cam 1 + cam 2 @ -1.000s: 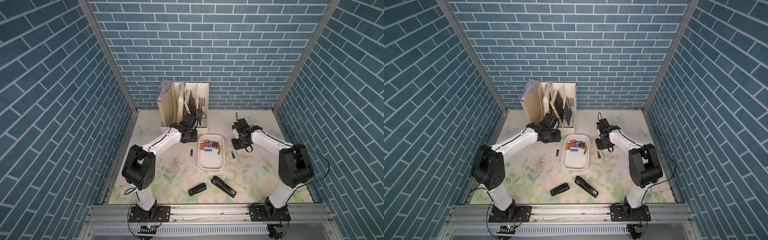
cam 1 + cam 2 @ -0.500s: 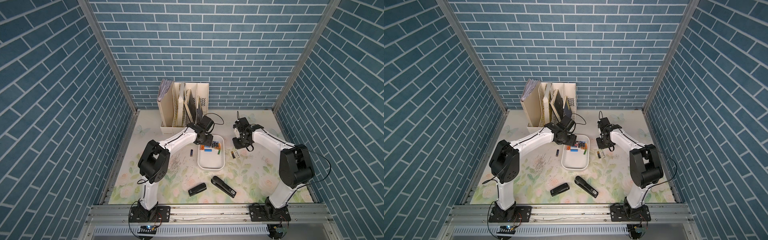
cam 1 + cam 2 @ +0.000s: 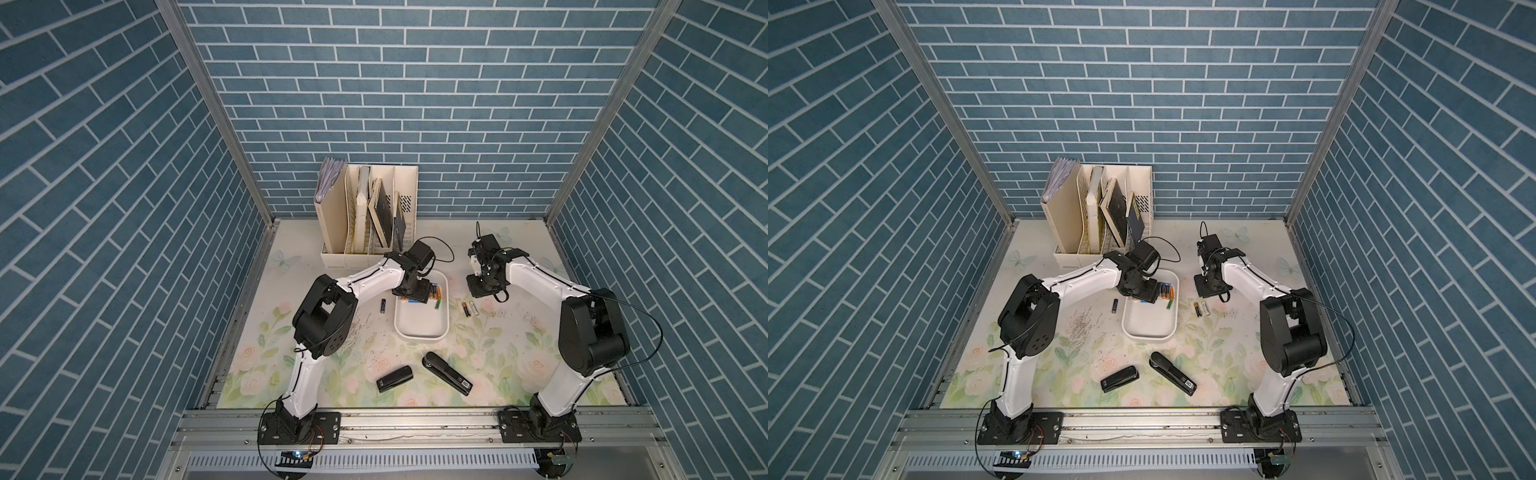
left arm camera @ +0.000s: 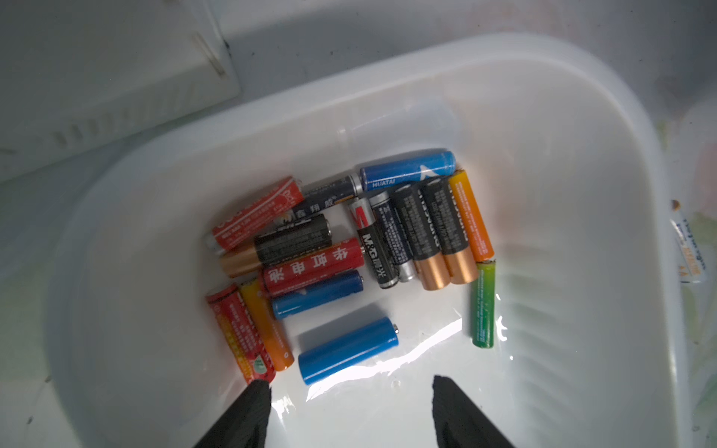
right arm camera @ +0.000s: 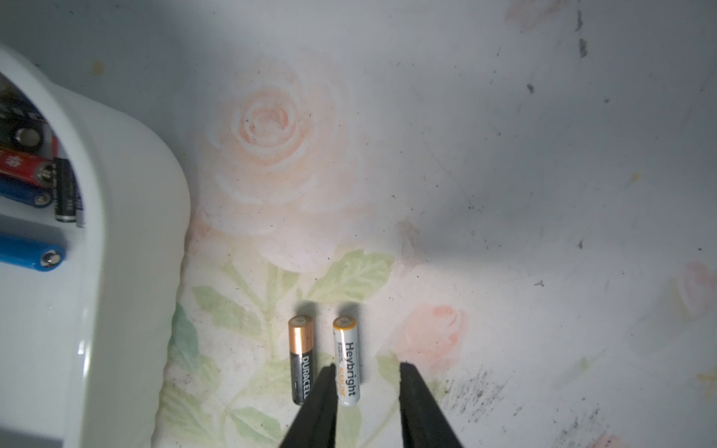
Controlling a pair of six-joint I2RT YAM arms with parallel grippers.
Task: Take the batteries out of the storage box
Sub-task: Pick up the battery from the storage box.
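The storage box is a shallow white tray in the middle of the table. Several batteries in red, blue, orange, green and black-and-gold lie at its far end. My left gripper hangs open inside the box, just short of a loose blue battery, with nothing between its fingers. My right gripper hovers narrowly open over the table right of the box, holding nothing. Below it lie a white battery and a black-and-gold battery. A dark battery lies left of the box.
A cream file holder with books stands behind the box, close to my left wrist. Two black staplers lie towards the front. Dark scuff marks are scattered left of the box.
My left arm has swung from beside the file holder to over the box's far end, and its jaws have opened wider. The right arm has hardly moved.
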